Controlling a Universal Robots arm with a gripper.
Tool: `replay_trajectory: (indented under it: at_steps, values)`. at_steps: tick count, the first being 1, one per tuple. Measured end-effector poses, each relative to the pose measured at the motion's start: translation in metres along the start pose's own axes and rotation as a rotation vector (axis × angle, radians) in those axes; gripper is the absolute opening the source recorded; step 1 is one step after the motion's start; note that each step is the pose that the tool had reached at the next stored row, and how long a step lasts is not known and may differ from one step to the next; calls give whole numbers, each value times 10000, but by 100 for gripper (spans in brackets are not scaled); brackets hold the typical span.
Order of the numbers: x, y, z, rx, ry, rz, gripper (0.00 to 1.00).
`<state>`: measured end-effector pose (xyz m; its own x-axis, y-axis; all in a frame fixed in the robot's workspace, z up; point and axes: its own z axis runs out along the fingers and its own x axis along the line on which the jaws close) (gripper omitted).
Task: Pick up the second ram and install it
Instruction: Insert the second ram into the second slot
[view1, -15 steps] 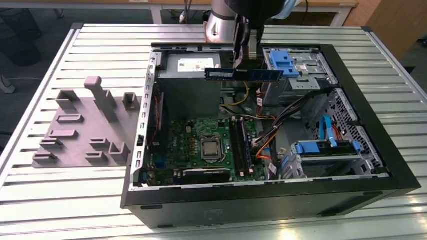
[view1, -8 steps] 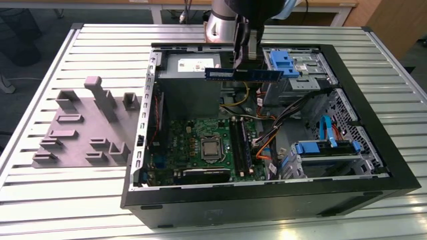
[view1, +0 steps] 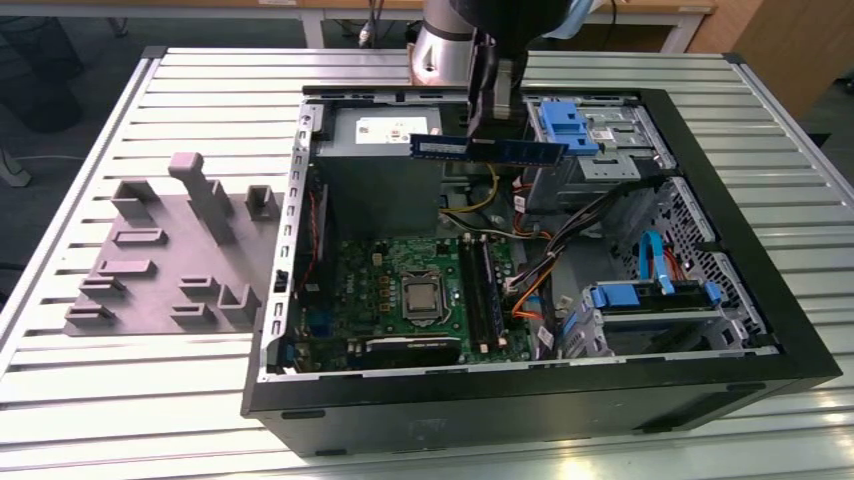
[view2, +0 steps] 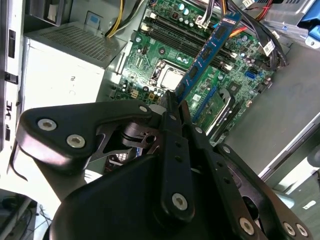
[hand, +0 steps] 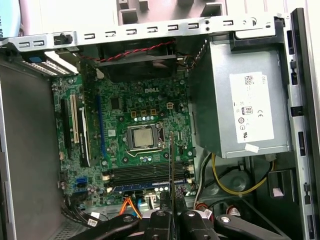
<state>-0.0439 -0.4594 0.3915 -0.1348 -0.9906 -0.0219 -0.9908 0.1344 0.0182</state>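
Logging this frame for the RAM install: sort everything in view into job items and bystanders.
Job: second ram, clamped in the gripper; memory slots on the motherboard.
Bystanders: grey fixture tray; power supply; processor; blue drive caddy.

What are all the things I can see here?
Memory stick: one, blue, held above the open case.
Case: one, black, open, on the table.
Circuit board: one, green, on the case's floor.
Metal box: one, grey, inside the case.
Brackets: two, blue, inside the case.
Tray: one, grey, on the table, at the exterior view's left of the case.
Table: one, white slats, under everything.
Gripper: one, black, shut on the memory stick.
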Motion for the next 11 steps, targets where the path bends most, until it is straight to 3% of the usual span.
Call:
replay_trajectory:
  at_steps: [11]
  values:
    - [0,-1,0,6,-6,296,14]
